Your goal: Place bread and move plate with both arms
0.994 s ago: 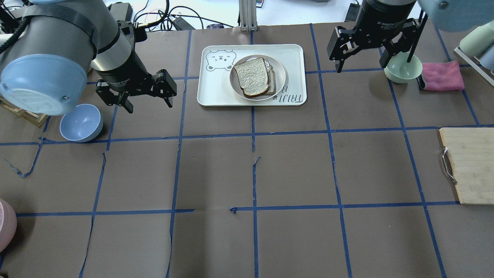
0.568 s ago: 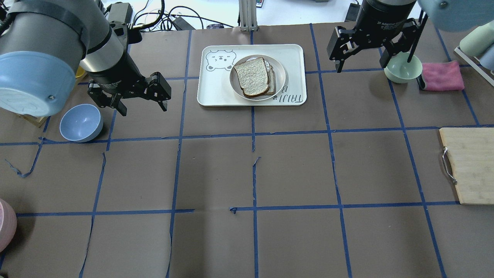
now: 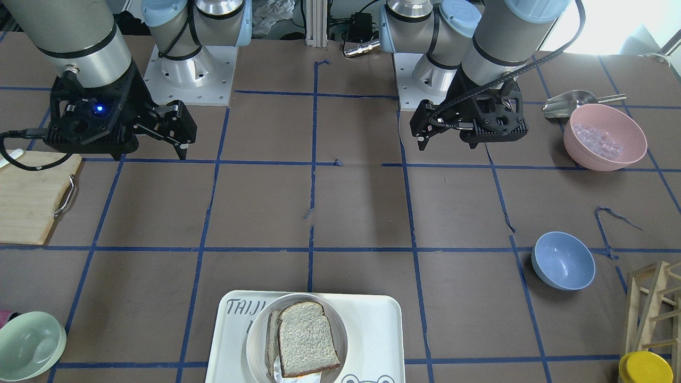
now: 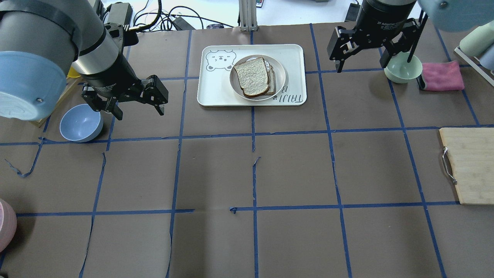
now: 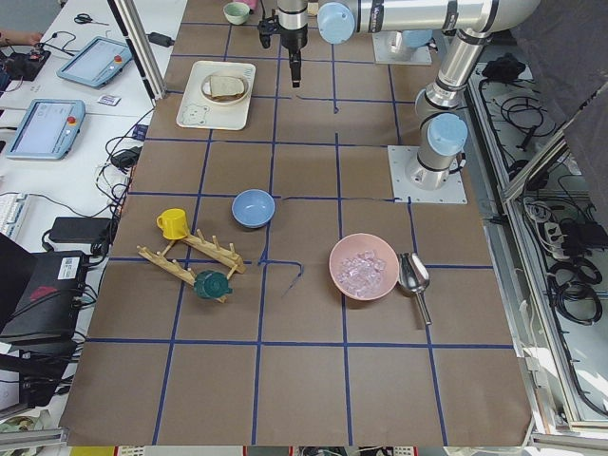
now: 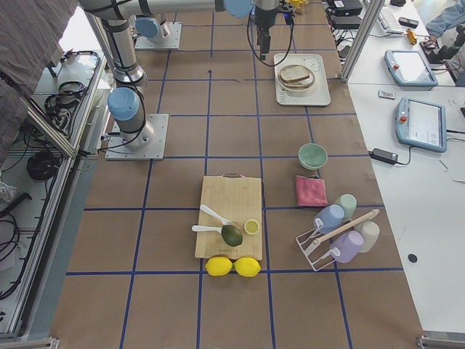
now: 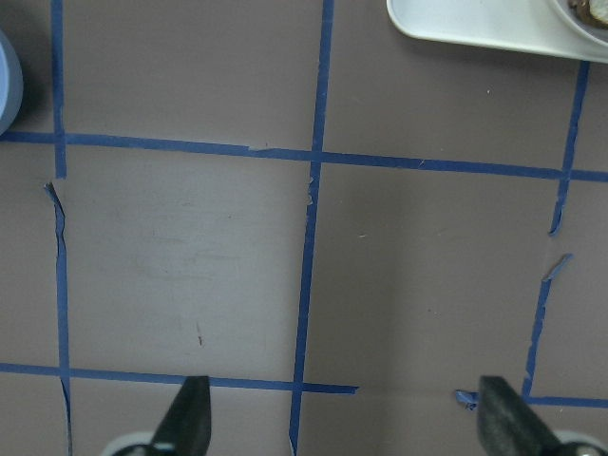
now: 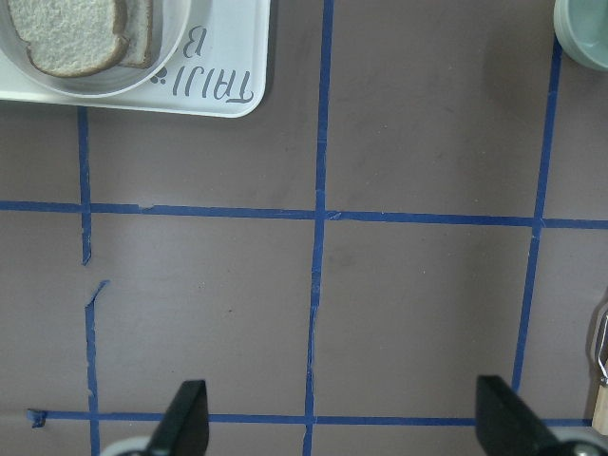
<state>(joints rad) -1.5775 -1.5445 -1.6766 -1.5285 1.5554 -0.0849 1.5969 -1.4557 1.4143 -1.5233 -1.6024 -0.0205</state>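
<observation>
The bread [image 4: 251,76], a dark-crusted slice, lies on top of a paler slice [image 4: 273,79] on the round cream plate [image 4: 283,73]. The plate stands on the "TAIJI BEAR" tray [image 4: 293,58] at the table's far middle. It also shows in the front view, with the bread [image 3: 307,338] on the plate [image 3: 341,325]. My left gripper [image 4: 139,114] hangs open and empty, left of the tray, above bare table [image 7: 347,418]. My right gripper [image 4: 361,68] hangs open and empty, right of the tray [image 8: 342,418]. Both are apart from the plate.
A pale green bowl [image 4: 403,69] and a pink cloth [image 4: 442,75] lie by the right gripper. A blue bowl [image 4: 81,122] sits just left of the left gripper. A wooden cutting board [image 4: 469,166] is at the right edge. A pink bowl [image 3: 604,138] stands near the left arm's base.
My left gripper has moved left and back toward the robot, away from the tray, staying open. The right gripper, bread and plate have not moved.
</observation>
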